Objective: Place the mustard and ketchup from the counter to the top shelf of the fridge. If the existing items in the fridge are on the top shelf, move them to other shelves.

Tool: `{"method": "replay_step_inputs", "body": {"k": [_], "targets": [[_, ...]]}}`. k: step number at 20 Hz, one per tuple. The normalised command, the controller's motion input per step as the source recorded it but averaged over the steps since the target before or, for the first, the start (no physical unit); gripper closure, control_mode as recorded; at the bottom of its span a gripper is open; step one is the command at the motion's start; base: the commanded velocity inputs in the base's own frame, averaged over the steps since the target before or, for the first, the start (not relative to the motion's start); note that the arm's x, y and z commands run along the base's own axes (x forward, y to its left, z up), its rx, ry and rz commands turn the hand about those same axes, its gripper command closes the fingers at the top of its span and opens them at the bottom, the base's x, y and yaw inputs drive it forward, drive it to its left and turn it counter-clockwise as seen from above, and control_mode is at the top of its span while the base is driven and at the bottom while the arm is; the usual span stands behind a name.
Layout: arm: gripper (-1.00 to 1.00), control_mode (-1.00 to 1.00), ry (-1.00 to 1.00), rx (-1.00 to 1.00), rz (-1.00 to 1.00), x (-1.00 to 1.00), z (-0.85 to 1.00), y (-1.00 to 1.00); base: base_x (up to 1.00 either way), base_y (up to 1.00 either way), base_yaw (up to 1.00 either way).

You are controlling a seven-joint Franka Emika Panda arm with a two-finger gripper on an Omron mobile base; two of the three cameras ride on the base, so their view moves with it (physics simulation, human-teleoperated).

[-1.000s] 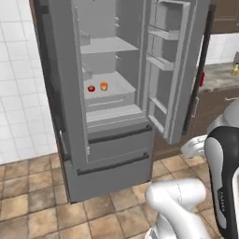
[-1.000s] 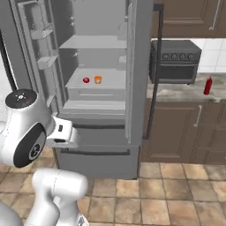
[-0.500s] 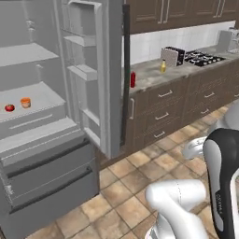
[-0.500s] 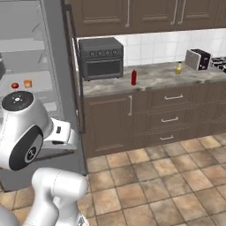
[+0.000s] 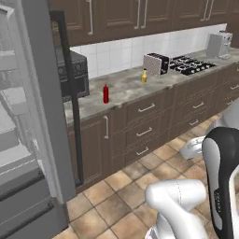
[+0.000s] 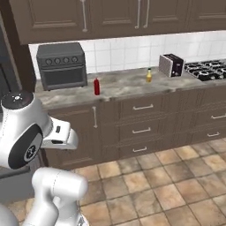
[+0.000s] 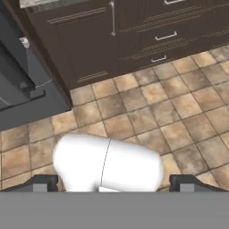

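- So the base has swung away from the open grey metal fridge (image 5: 28,140); both base views now face the speckled stone counter (image 6: 132,86) instead — looks like it's heading to fetch.
- Small red plastic ketchup bottle (image 6: 96,86) stands upright by the boxy dark toaster oven (image 6: 62,65); squat yellow mustard bottle (image 6: 149,75) sits near the ribbed silver toaster (image 6: 171,65).
- Jaws spread wide, holding nothing, over matte brown floor tiles (image 7: 170,107).
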Motion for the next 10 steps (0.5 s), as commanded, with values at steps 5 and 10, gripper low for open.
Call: {"method": "replay_step_inputs", "body": {"k": [5,10], "targets": [[-1.00,1.00,0.00,0.00,0.00,0.00,0.00,0.00,1.00,-0.72,0.02],[-1.00,1.00,0.00,0.00,0.00,0.00,0.00,0.00,1.00,-0.16,0.08]]}}
